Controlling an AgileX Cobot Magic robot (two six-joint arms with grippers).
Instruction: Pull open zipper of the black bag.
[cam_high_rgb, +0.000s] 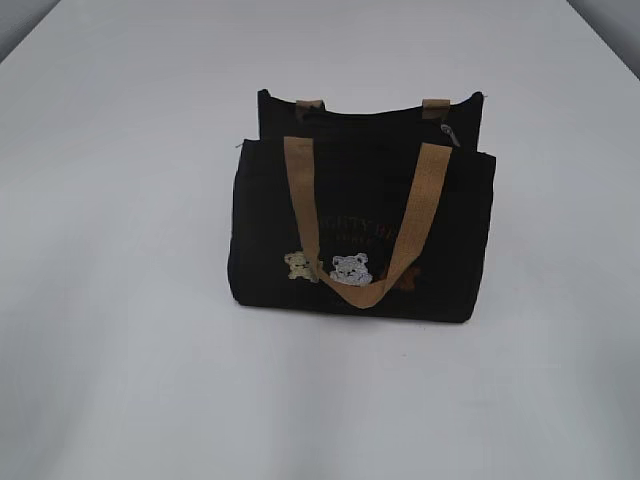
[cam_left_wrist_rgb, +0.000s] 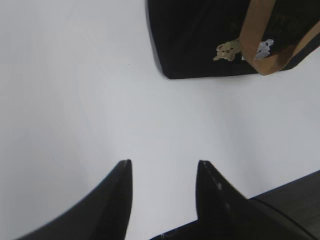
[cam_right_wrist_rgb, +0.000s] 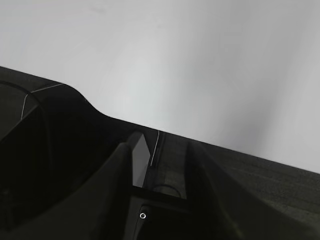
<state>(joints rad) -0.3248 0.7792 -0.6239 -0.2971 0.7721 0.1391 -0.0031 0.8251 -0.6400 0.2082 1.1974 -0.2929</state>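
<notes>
Black bag (cam_high_rgb: 362, 235) stands upright on the white table (cam_high_rgb: 120, 330), about midway between the left and right edges, front face toward the camera. Tan handle (cam_high_rgb: 300, 195) hangs down over the front in a loop, its bottom near the bag's lower edge. Second tan handle at the back shows only as two short stubs above the top edge. Three small bear patches low on the front: beige bear (cam_high_rgb: 299, 265) on the left, pale blue-grey bear (cam_high_rgb: 351, 269) just beside it, the handle strap running between them, and a dark brown bear further right. Faint lettering above the bears, not readable. Zipper (cam_high_rgb: 452, 133) shows as a small silver pull at the top right corner of the bag; the track itself is too dark to follow.

Neither arm appears in the exterior view.

Left wrist view: left gripper (cam_left_wrist_rgb: 164, 167) has its fingers apart, nothing between them, hovering over bare table. Bag's lower corner sits at the top right of this view, well apart from the fingertips.

Right wrist view: right gripper (cam_right_wrist_rgb: 152, 145) is dark and partly lost against a black surface below; fingers stand apart, nothing seen between them. White table lies beyond.
</notes>
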